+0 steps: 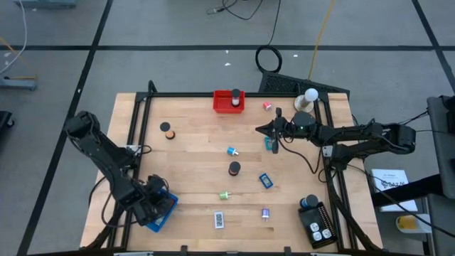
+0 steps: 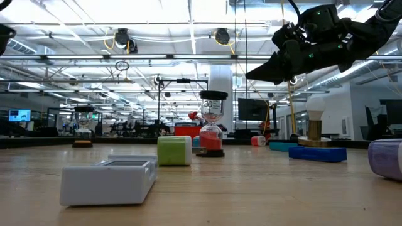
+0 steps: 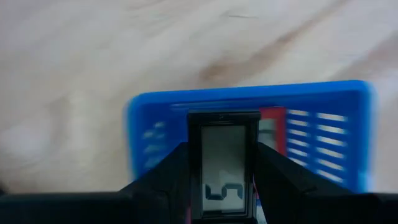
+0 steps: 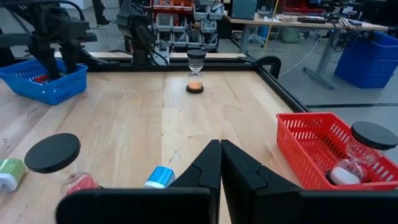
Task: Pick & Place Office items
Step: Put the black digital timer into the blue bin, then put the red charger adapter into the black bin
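A small timer is held over the blue basket

A small black rectangular timer with a grey display (image 3: 224, 165) is clamped between the fingers of the left gripper (image 3: 222, 186), directly above the blue plastic slotted basket (image 3: 323, 124) at the near left corner of the wooden table (image 1: 192, 142). Its long axis is seen to run along the fingers, pointing down to the basket, so a straight lowering is probably all that is needed. The right gripper (image 4: 220, 162), with fingers pressed together and empty, is kept raised over the far right part, beside the red plastic basket (image 4: 311, 149).
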Controlling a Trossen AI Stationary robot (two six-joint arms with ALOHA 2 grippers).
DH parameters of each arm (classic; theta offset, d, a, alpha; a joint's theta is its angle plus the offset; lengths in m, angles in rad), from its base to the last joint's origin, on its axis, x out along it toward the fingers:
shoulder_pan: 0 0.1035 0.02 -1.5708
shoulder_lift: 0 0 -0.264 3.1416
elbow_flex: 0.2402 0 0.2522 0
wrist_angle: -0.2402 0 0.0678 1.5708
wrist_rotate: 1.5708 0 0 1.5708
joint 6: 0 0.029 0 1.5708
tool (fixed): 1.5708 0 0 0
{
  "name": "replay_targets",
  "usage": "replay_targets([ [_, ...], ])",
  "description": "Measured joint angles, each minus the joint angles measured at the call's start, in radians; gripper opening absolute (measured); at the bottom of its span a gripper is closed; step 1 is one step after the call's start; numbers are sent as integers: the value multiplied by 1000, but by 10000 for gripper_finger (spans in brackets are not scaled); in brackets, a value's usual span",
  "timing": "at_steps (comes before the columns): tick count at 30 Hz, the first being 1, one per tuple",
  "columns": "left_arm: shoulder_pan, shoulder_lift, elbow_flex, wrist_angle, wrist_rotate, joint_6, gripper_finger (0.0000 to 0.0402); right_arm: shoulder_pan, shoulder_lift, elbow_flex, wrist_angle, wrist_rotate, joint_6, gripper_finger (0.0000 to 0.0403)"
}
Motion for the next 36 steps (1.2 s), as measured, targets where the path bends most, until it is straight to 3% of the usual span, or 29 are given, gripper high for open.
replay_targets([
  [16, -16, 79, -29, 55, -24, -34, 148, 0, 0, 0, 0, 0, 0, 4],
  [22, -15, 82, -29, 48, 11, -59, 228, 0, 0, 0, 1, 0, 0, 4],
  [26, -15, 82, -28, 48, 60, -65, 252, 2, 0, 0, 1, 0, 0, 4],
  [36, -16, 66, 66, -76, 89, -53, 200, 2, 0, 0, 8, 0, 0, 4],
])
